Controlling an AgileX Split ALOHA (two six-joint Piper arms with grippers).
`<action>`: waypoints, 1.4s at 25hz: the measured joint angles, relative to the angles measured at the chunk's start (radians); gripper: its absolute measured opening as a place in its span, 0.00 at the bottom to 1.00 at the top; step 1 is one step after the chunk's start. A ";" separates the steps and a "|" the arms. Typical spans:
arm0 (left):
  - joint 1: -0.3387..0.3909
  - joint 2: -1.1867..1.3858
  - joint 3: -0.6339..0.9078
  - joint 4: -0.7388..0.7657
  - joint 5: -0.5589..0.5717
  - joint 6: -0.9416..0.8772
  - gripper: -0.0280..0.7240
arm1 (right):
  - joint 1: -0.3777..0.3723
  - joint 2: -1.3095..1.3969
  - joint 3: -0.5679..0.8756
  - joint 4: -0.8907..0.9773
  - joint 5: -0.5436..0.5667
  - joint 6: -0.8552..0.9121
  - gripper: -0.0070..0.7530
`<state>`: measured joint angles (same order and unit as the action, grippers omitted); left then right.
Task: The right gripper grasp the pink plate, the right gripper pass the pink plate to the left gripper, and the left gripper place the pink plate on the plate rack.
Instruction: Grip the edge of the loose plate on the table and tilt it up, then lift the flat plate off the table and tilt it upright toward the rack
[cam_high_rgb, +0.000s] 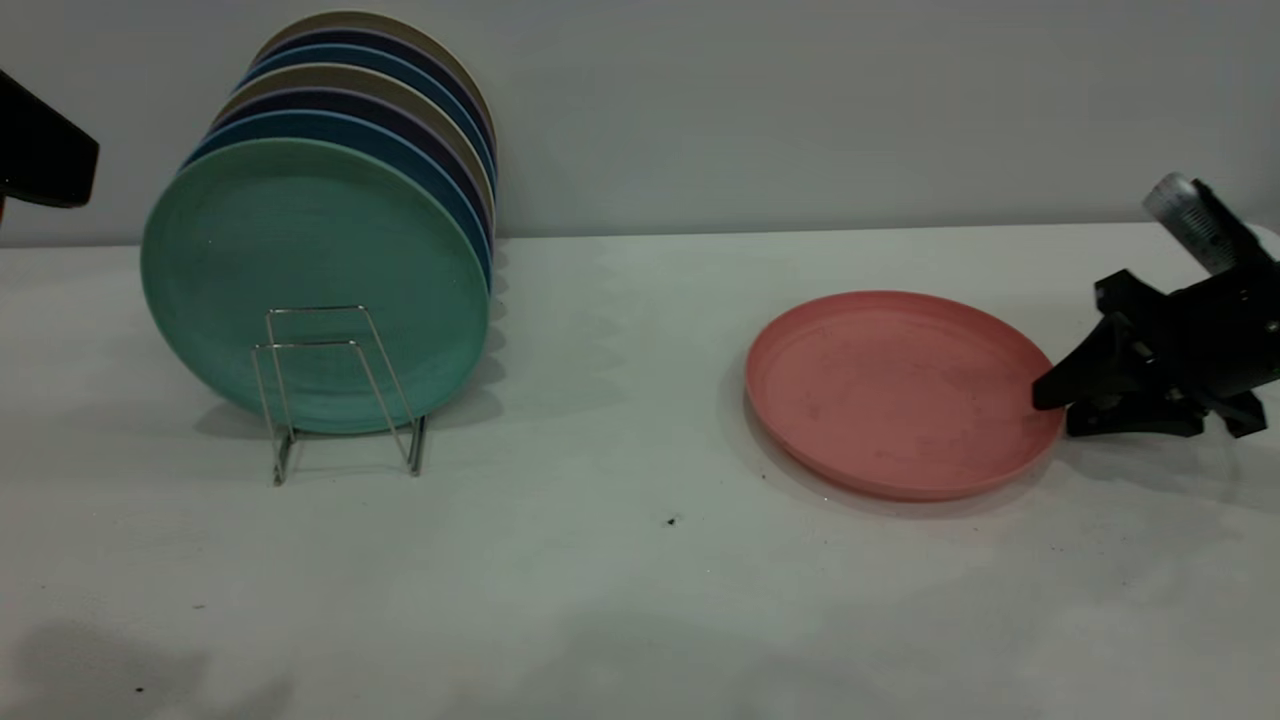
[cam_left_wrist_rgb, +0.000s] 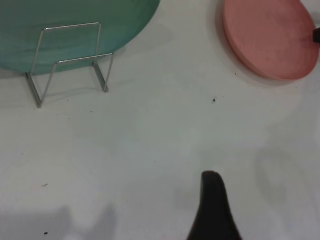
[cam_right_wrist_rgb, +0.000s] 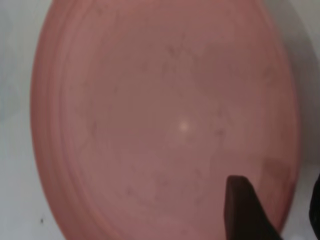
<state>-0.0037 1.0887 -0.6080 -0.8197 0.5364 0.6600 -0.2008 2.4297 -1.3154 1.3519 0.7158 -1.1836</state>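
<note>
- The pink plate (cam_high_rgb: 900, 392) lies flat on the table (cam_high_rgb: 620, 560), at the rack's 3 o'clock.
- The right gripper (cam_high_rgb: 1052, 408), jaws apart, straddles its 3 o'clock rim (upper finger over the rim).
- The left gripper (cam_high_rgb: 45, 150): jaws open.
- Bare tabletop separates plate and plate rack (cam_high_rgb: 340, 390).

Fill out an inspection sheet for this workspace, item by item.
Surface: white table, a few dark specks.
Job's things: pink plate lies flat at the table's right; plate rack stands at the left, its front wire loops free.
Clutter: teal-green plate stands upright in the rack, with blue, purple and beige plates standing behind it.
Grippers: right gripper at the pink plate's right rim, upper finger over the rim, lower finger beside it near the table, not closed. Left gripper raised at the far left, only partly seen.
Cables: nothing seen.
Surroundings: plain grey wall.
</note>
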 joint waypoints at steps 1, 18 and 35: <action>0.000 0.000 0.000 0.000 0.000 0.000 0.79 | 0.003 0.004 -0.005 0.003 -0.003 0.000 0.45; 0.000 0.000 0.000 -0.021 0.000 0.000 0.79 | 0.022 0.040 -0.024 0.048 0.067 0.024 0.04; 0.000 0.218 0.000 -0.310 0.050 0.236 0.79 | 0.254 -0.119 -0.024 -0.126 0.260 -0.006 0.04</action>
<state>-0.0037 1.3071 -0.6084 -1.1302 0.5865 0.8958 0.0528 2.3110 -1.3392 1.2259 0.9754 -1.1895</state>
